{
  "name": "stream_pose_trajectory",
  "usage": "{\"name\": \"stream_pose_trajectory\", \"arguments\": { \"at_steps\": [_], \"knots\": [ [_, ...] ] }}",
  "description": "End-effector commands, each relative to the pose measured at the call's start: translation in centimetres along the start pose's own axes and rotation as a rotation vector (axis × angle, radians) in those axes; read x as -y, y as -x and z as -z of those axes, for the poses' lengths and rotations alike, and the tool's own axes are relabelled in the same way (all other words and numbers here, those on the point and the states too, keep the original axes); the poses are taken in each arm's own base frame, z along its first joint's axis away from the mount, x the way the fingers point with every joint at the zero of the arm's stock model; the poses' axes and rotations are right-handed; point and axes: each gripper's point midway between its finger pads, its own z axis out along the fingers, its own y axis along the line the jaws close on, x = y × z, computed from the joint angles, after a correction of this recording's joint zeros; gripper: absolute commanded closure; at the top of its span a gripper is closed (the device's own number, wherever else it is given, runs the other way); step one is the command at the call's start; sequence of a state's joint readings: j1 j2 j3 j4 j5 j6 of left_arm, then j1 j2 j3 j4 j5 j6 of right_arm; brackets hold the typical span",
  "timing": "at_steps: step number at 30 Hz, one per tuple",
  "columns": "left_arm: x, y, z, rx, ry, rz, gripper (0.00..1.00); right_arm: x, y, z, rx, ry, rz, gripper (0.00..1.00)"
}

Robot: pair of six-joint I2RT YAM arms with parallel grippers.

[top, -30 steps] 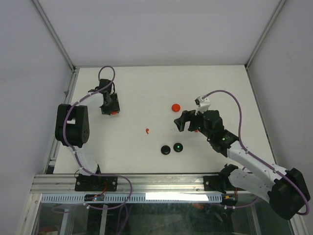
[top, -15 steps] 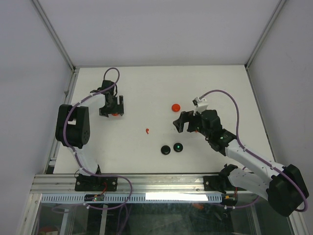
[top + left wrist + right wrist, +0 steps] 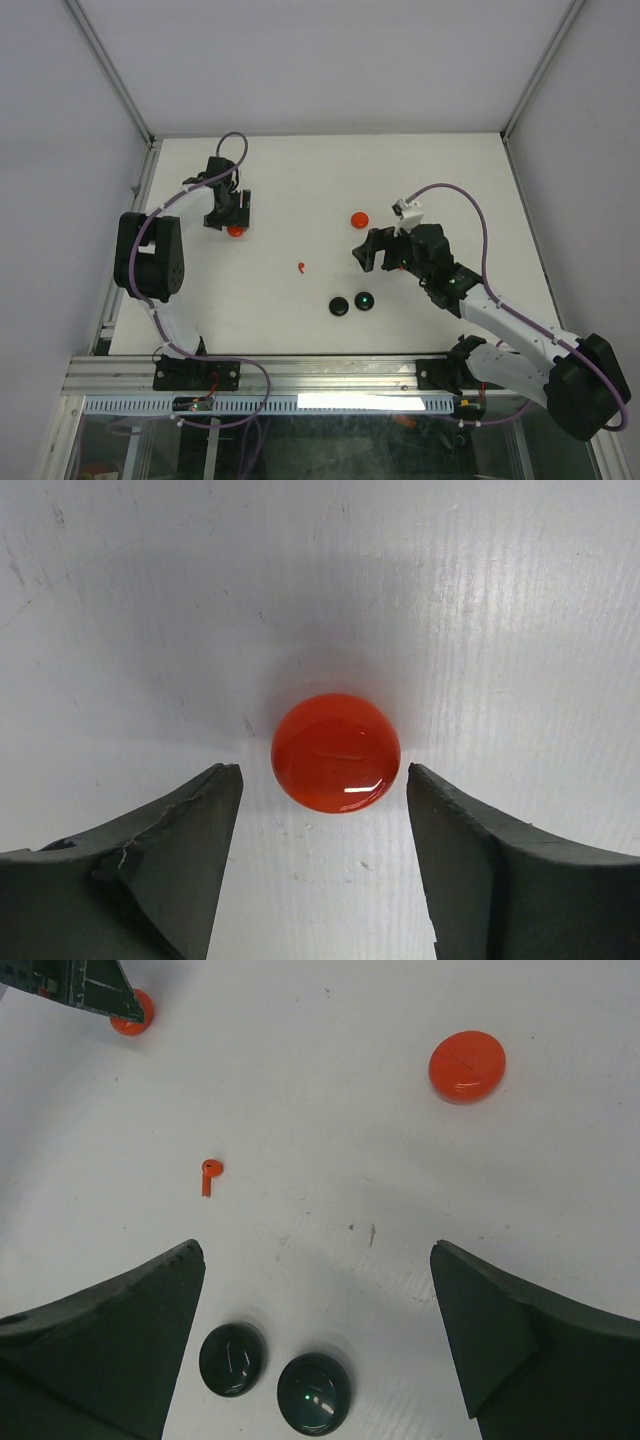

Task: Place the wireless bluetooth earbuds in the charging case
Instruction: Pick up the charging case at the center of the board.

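Observation:
One red earbud (image 3: 301,267) (image 3: 209,1173), tiny with a short stem, lies on the white table left of centre. My left gripper (image 3: 230,220) (image 3: 322,772) is open at the far left; a glossy round red disc (image 3: 335,752) (image 3: 236,232) lies on the table just ahead of its fingertips, touching neither. My right gripper (image 3: 378,252) (image 3: 318,1250) hangs open above the table with nothing between its fingers. Below it sit two round black discs, one plain (image 3: 232,1358) (image 3: 340,306) and one with a green light (image 3: 314,1392) (image 3: 365,300), which looks like a closed charging case.
A second, larger red disc (image 3: 359,219) (image 3: 467,1064) lies beyond the right gripper. The table is walled by white panels, with a metal rail (image 3: 300,372) along the near edge by the arm bases.
The left gripper's jaws have spread apart from the red disc, which now lies free on the table, and its wrist has shifted slightly farther back. The right arm has barely moved.

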State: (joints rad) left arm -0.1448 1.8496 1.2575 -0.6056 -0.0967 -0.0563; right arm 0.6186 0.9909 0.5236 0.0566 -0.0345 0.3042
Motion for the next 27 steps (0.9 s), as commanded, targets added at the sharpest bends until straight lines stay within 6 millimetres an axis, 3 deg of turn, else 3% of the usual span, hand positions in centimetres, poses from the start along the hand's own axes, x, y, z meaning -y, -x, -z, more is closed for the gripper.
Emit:
{"name": "stream_pose_trajectory", "arguments": {
  "at_steps": [1,7,16,27],
  "knots": [
    [0.9,1.5,0.2,0.037,-0.034,-0.019,0.32,-1.2,3.3,0.0,0.092,0.041,0.023,0.01],
    [1.3,0.7,-0.6,0.01,-0.05,-0.013,0.33,-1.3,3.2,-0.1,0.085,0.044,0.022,0.01],
    [1.4,0.2,-1.6,-0.013,-0.051,-0.012,0.43,-1.5,3.1,-0.2,0.076,0.055,0.024,0.01],
    [5.0,1.6,1.3,0.103,-0.096,0.042,0.58,-2.3,3.9,-0.7,0.043,0.068,-0.013,0.01]
  ]
}}
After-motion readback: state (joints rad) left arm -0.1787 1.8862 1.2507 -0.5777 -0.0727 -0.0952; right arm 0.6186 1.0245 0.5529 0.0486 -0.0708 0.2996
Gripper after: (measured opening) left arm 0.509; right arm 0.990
